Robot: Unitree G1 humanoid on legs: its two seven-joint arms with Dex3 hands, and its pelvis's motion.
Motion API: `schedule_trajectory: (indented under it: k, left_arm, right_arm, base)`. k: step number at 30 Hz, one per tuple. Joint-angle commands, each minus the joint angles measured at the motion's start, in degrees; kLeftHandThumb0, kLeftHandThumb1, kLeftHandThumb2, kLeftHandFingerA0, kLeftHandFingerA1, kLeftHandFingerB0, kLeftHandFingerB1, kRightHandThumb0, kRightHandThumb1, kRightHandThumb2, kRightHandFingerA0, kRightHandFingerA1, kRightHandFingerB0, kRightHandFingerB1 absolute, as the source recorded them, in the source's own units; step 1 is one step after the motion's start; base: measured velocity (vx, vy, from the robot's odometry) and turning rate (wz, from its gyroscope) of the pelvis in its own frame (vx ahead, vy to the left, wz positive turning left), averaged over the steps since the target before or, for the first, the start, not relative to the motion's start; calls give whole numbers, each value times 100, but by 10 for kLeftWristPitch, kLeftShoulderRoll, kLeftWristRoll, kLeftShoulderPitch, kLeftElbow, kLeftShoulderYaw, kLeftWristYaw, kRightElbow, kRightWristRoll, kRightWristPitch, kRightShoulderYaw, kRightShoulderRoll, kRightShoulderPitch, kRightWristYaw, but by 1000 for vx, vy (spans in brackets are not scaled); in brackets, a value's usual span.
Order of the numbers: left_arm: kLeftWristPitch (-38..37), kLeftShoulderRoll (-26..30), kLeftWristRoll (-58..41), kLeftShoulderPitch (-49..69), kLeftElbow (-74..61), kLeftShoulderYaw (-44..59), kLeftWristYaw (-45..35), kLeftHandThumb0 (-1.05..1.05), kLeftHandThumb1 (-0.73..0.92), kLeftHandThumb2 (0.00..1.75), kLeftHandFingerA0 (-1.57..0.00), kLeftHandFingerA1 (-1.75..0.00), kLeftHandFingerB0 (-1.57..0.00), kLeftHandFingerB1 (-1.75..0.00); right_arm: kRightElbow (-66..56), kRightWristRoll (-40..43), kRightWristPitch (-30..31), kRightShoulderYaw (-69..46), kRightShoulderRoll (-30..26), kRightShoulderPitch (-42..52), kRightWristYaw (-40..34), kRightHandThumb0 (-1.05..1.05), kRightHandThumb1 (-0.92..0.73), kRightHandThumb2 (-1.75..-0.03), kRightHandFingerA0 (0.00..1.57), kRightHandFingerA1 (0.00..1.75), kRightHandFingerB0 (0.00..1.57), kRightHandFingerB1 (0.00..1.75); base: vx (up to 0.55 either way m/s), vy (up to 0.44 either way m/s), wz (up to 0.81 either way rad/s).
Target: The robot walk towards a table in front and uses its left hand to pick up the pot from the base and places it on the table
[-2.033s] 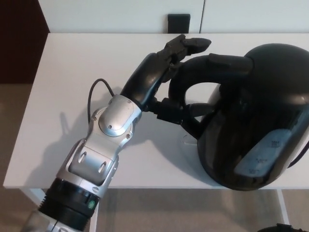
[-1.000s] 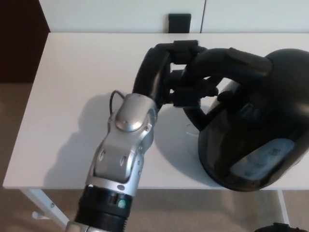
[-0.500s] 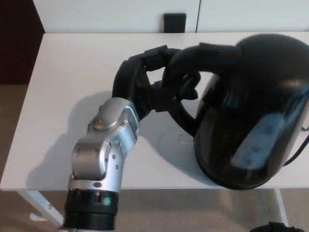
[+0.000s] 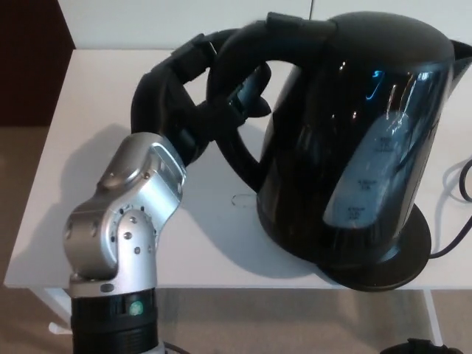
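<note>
Since a second ago the left hand (image 4: 193, 94) has closed its fingers (image 4: 247, 90) around the handle (image 4: 289, 28) of the pot (image 4: 354, 140), and the pot now shows its side and looks nearer and higher. I judge the lift is starting, but I cannot tell if the pot is already free of the base (image 4: 402, 258) on the table (image 4: 96, 96). The level window (image 4: 372, 177) has small marks that are too blurred to read, and no brand is seen.

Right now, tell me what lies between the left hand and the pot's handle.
Nothing. In the head view the left hand is wrapped around the handle of the pot, fingers through the loop, touching it.
</note>
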Motion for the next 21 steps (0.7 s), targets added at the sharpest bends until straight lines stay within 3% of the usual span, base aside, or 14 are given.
schedule_trajectory:
  k: [1,2,3,4,6,7,8,9,14,16,18,19,21]
  left_arm:
    - [51,-106,-160,-33,-79,50,78,-18,86,72,-97,-135,-79,-106]
    - [54,-94,-165,-32,-81,56,74,-20,89,69,-95,-140,-76,-105]
    - [58,-80,-170,-31,-82,64,69,-20,89,69,-95,-140,-76,-105]
    - [58,-65,-168,-26,-86,67,60,-21,91,67,-94,-141,-75,-102]
    - [57,-43,-160,-20,-90,68,47,-22,90,66,-94,-141,-75,-101]
    - [52,-25,-150,-16,-92,74,41,-18,87,71,-82,-156,-71,-110]
    - [45,-10,-140,-13,-92,80,39,-17,85,66,-81,-156,-73,-107]
    - [42,5,-125,-10,-95,83,40,-16,82,76,-89,-156,-75,-111]
    - [44,47,-108,2,-99,109,40,-12,85,77,-87,-159,-71,-111]
    - [0,73,-59,22,-89,98,29,-12,81,73,-89,-157,-78,-105]
    - [-33,82,-35,33,-79,91,30,-7,81,73,-86,-160,-75,-106]
    - [-62,94,-13,43,-69,81,20,-2,88,66,-82,-173,-64,-122]
    - [-110,117,29,61,-54,58,8,-3,86,69,-86,-166,-61,-115]
  right_arm:
    - [-5,-16,-1,9,-16,-1,-7,-29,-58,-56,71,57,61,47]
    - [-6,-16,-3,9,-17,-1,-7,-31,-42,-82,69,70,50,59]
    - [-7,-17,-6,9,-18,-1,-6,-31,-42,-82,69,70,50,59]
    - [-8,-19,-2,11,-18,-1,-8,-29,-58,-56,74,58,61,47]
    - [-8,-21,0,12,-17,-1,-11,-30,-58,-56,75,59,60,47]
    - [-7,-25,-2,14,-19,-1,-15,-31,-42,-81,68,70,51,59]
    - [-5,-25,-5,15,-19,-3,-16,-28,-57,-55,72,58,61,48]
    - [-6,-26,-2,16,-20,-4,-15,-30,-58,-56,74,57,60,47]
    - [-2,-22,-3,15,-18,-5,-16,-26,-57,-55,80,60,60,47]
    - [1,-23,-4,17,-18,-6,-17,-27,-58,-55,80,60,60,47]
    - [5,-25,-7,18,-17,-8,-19,-28,-58,-55,80,60,60,47]
    - [8,-26,-8,19,-17,-9,-21,-29,-58,-56,80,60,61,48]
    - [9,-26,-9,19,-17,-9,-22,-29,-58,-56,81,60,61,48]
  base:
    - [0,0,0]
    - [0,0,0]
    - [0,0,0]
    - [0,0,0]
    - [0,0,0]
    - [0,0,0]
    - [0,0,0]
    - [0,0,0]
    - [0,0,0]
    - [0,0,0]
    - [0,0,0]
    - [0,0,0]
    - [0,0,0]
